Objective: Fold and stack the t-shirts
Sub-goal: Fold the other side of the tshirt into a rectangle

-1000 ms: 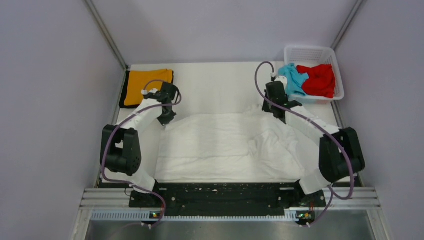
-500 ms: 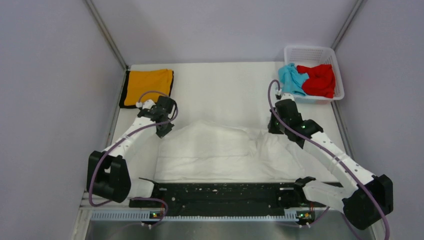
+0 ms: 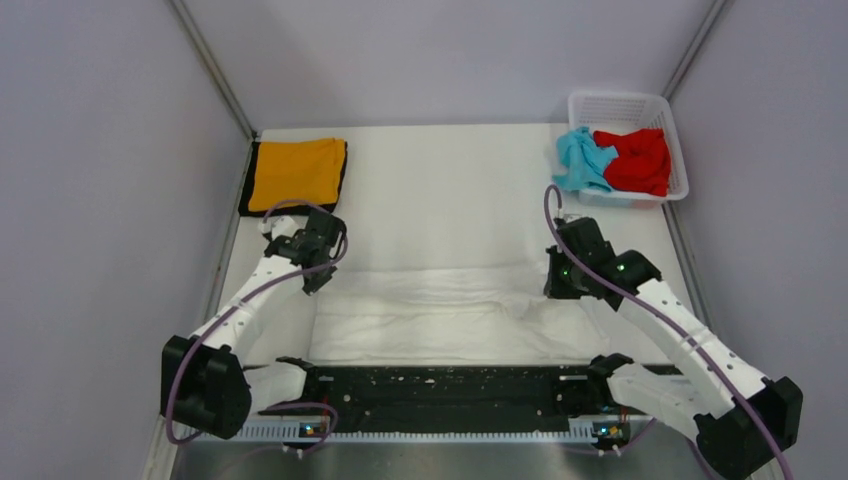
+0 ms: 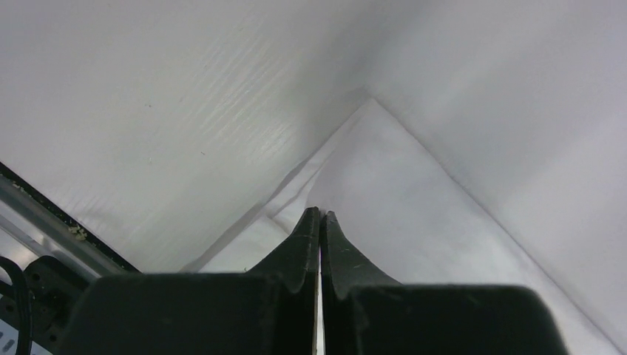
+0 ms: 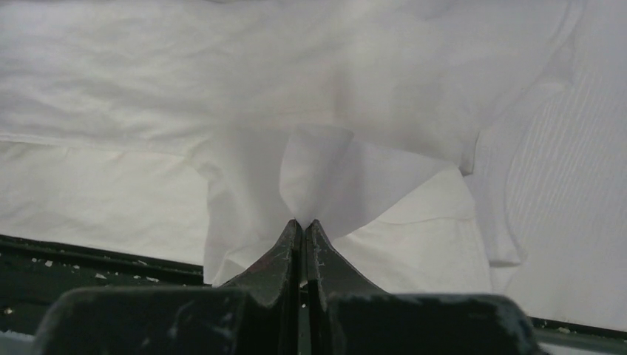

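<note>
The large white t-shirt (image 3: 440, 315) lies across the near half of the table, its far edge doubled toward me. My left gripper (image 3: 318, 275) is shut on the shirt's far left corner (image 4: 384, 170). My right gripper (image 3: 560, 285) is shut on a pinch of the shirt's far right edge (image 5: 333, 166). The folded orange t-shirt with black trim (image 3: 297, 173) lies flat at the far left. The light blue t-shirt (image 3: 581, 160) and the red t-shirt (image 3: 636, 160) are crumpled in the basket.
The white lattice basket (image 3: 630, 105) stands at the far right corner. Grey walls close in both sides. The black rail (image 3: 440, 385) runs along the table's near edge between the arm bases.
Both grippers have pulled the white shirt's far edge toward me, from mid-table to nearer the front. The shirt now covers a shorter strip. The right arm's base link has swung out right.
</note>
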### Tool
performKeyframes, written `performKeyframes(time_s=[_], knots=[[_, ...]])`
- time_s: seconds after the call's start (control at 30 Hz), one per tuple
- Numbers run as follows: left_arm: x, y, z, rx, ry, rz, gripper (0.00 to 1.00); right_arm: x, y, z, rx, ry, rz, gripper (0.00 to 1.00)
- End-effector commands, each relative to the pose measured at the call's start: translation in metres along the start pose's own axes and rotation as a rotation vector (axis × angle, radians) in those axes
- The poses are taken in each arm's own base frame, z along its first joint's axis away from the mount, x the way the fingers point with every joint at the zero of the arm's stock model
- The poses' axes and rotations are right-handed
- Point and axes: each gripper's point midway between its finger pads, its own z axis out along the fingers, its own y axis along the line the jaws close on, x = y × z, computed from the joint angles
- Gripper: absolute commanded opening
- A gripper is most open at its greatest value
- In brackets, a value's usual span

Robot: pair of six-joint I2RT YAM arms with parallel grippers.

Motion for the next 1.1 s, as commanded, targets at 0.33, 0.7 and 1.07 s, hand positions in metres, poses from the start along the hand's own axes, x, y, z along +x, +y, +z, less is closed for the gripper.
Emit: performKeyframes(time_s=[0.33,0.7,1.07], knots=[[0.003,0.028,-0.003,-0.133,-0.003,-0.026,0.53,0.082,0.014,-0.018,-0.133,0.273,0.078,0.49],[0.003,-0.054,-0.017,0.239,0.081,-0.005,0.98,-0.022,0.054,-0.01,-0.261,-0.084,-0.002,0.99],[0.052,-0.079,0.016,0.228,0.248,0.092,0.99,0.064,0.046,0.047,-0.245,0.285,-0.001,0.99]])
